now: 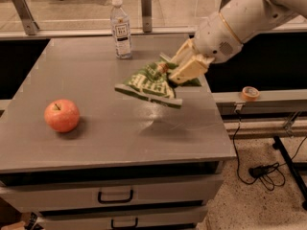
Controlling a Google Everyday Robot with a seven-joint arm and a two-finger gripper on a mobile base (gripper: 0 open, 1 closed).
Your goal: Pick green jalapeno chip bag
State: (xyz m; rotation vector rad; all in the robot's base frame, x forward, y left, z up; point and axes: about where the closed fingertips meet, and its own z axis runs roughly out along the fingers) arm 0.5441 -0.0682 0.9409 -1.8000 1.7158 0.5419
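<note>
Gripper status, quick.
Gripper: shut on the green jalapeno chip bag, holding it in the air above the right side of the table.

White robot arm (pixel 249 13): cut off at upper right.
Tan end effector (pixel 169 72): above grey worktop (pixel 96 138), fingertips partly hidden gripping crinkly green chip bag (pixel 148 84).

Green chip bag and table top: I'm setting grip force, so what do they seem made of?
The green chip bag, pinched at its right end by the gripper and hanging above the table top, looks like thin plastic film: it creases and sags, with a pale crimped edge. The table top looks like matte grey laminate or painted metal, faintly reflective; I cannot tell which.
</note>
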